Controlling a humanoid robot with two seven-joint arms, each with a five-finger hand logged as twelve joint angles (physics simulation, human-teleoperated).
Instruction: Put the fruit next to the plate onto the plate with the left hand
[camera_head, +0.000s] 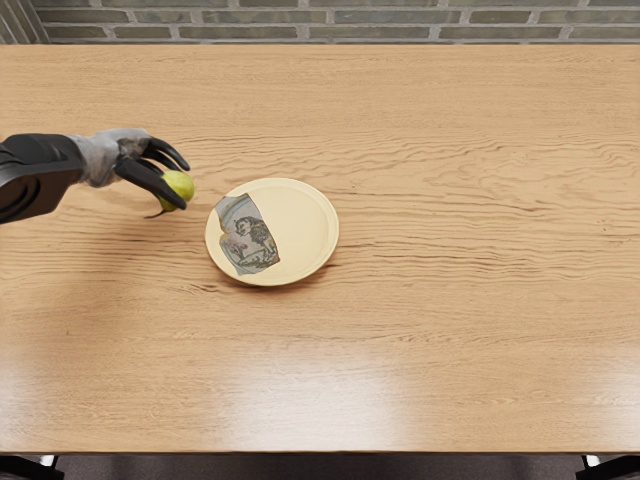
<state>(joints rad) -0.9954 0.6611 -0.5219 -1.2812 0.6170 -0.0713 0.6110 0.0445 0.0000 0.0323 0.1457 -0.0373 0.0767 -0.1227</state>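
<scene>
A small yellow-green fruit (180, 186) is just left of the cream plate (300, 220), which carries a grey patterned patch on its left part. My left hand (155, 172) reaches in from the left edge, its dark fingers curled around the fruit from the left and above. The fruit is a short gap away from the plate's rim. Whether it rests on the table or is slightly lifted is not clear.
The wooden table (450, 300) stretches wide to the right and toward the front. A brick wall runs along the far edge.
</scene>
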